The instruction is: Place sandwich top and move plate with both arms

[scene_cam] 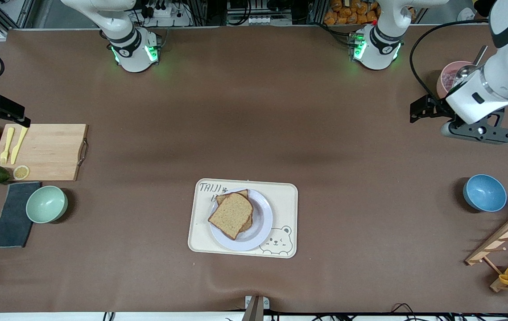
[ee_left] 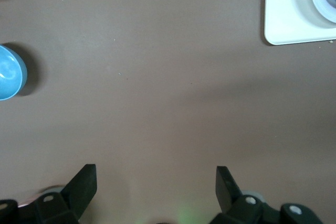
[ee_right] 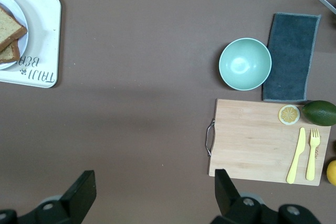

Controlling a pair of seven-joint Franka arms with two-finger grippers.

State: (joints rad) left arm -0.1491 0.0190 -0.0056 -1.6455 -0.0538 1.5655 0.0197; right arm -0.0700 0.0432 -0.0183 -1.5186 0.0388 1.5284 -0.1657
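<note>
Two bread slices are lying stacked on the plate [scene_cam: 260,223], the sandwich top [scene_cam: 231,215] already resting on the lower slice [scene_cam: 239,194], and the plate is sitting on the bear tray [scene_cam: 285,196] near the front camera. We are judging the placing done; moving the plate is next, and it is asking both arms to come in at the rim. We are keeping the left gripper [scene_cam: 419,110] and the right gripper [scene_cam: 2,112] spread wide, empty, the left one moving, the right one waiting, over the table ends. We are counting three bowls, one cutting board [scene_cam: 48,149], one tray
</note>
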